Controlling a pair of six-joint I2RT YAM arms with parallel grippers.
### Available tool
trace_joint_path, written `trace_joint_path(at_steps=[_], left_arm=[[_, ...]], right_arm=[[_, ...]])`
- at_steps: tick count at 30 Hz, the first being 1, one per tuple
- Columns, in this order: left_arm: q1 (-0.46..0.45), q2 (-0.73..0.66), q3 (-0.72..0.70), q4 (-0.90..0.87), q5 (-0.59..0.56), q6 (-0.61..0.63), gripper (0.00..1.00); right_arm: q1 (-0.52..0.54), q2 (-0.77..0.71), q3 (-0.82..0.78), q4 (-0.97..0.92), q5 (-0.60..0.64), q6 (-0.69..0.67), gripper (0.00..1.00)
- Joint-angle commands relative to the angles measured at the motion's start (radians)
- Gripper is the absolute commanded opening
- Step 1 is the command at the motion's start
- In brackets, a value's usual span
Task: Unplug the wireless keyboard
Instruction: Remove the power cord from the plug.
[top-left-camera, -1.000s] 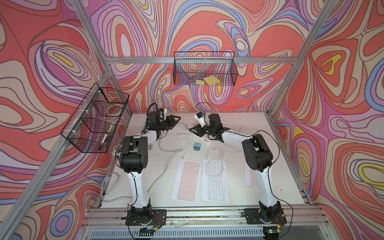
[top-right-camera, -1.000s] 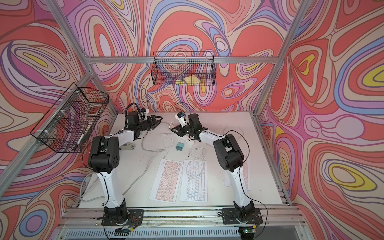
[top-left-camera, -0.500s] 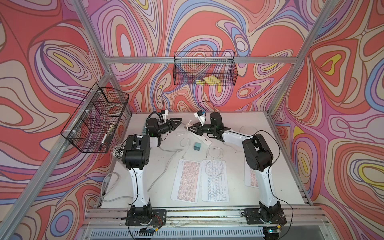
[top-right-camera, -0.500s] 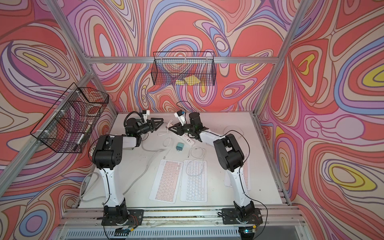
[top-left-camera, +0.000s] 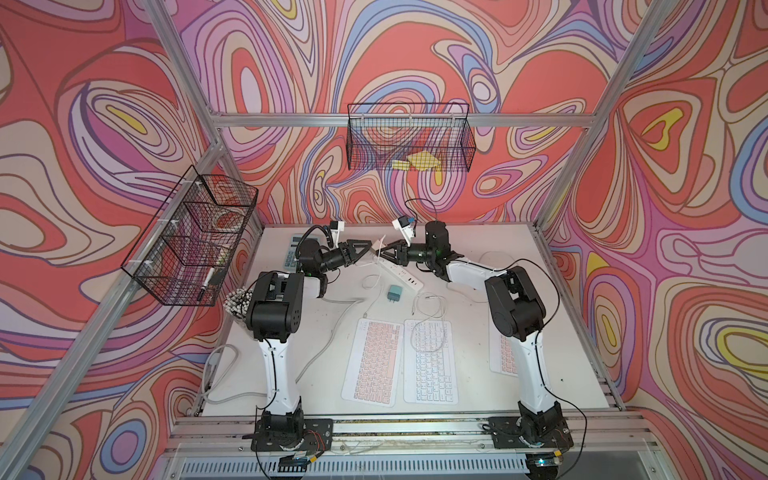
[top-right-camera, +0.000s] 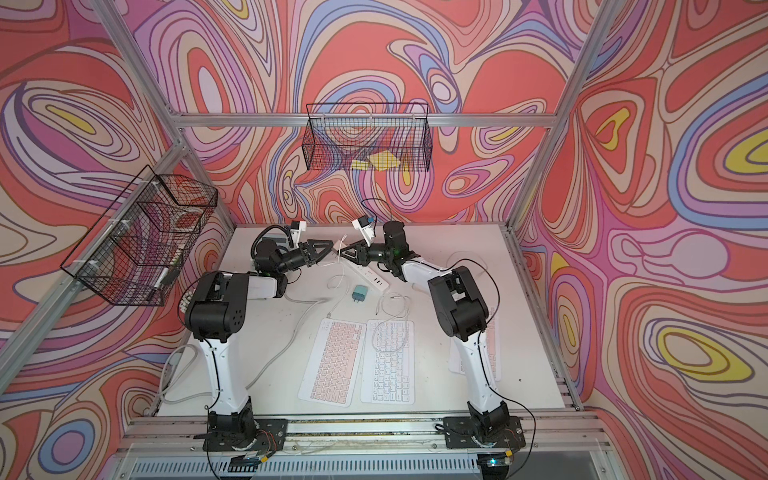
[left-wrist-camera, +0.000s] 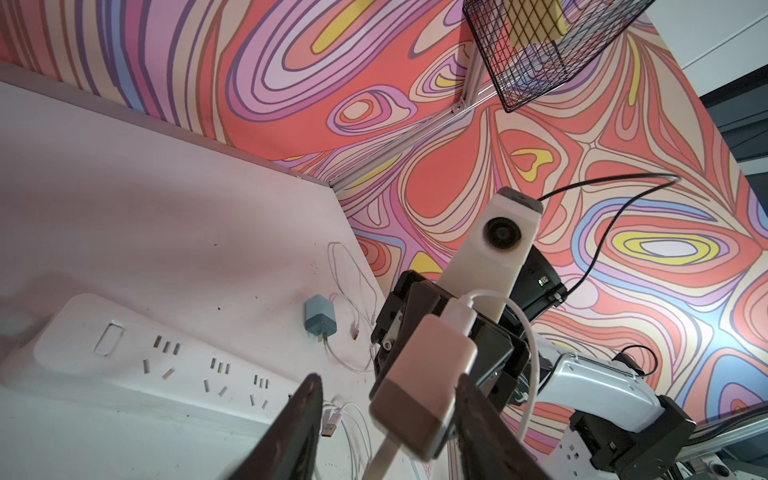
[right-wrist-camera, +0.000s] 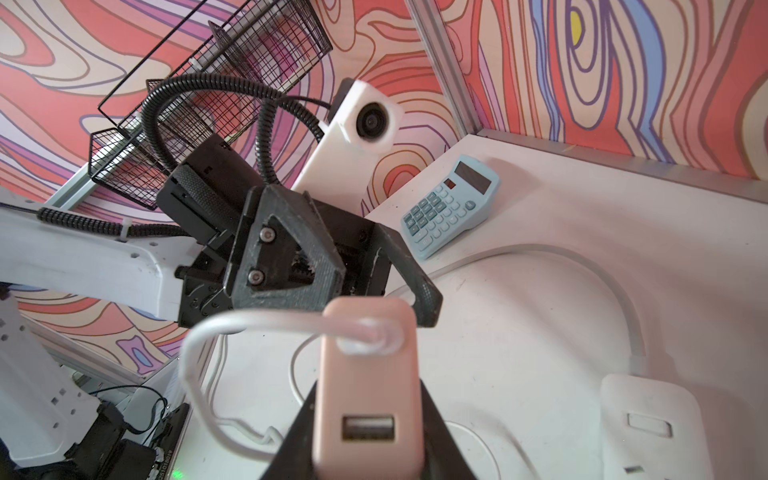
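The pink keyboard (top-left-camera: 374, 359) is laid flat near the front of the table (top-left-camera: 561, 332), just beside a white keyboard (top-left-camera: 430, 361). Farther back, above the far end of the power strip (top-left-camera: 399, 274), a pink charger (right-wrist-camera: 368, 374) is clamped between the jaws of the right gripper (top-left-camera: 384, 254). A white cable (right-wrist-camera: 232, 328) is plugged into the charger; where it leads cannot be traced. The left gripper (top-left-camera: 368, 249) is held about half open with nothing in its grasp, its jaws set on either side of the charger; contact cannot be told. A blue calculator (right-wrist-camera: 451, 208) is seen at the far corner.
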Motion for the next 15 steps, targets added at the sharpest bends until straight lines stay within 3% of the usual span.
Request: trace_joint_path(at_steps=[1,11,15], left_arm=[[-0.012,-0.036,0.008,0.109,0.036,-0.022,0.53],[-0.052,-0.046,0.024,0.114,0.082,-0.028,0.51],[-0.054,-0.048,0.028,0.114,0.075,-0.032,0.44]], right_arm=[[0.004,0.022,0.014,0.058,-0.039,0.031,0.08],[0.004,0.055,0.028,0.129,-0.085,0.114,0.08],[0.003,0.068,0.021,0.176,-0.1,0.158,0.08]])
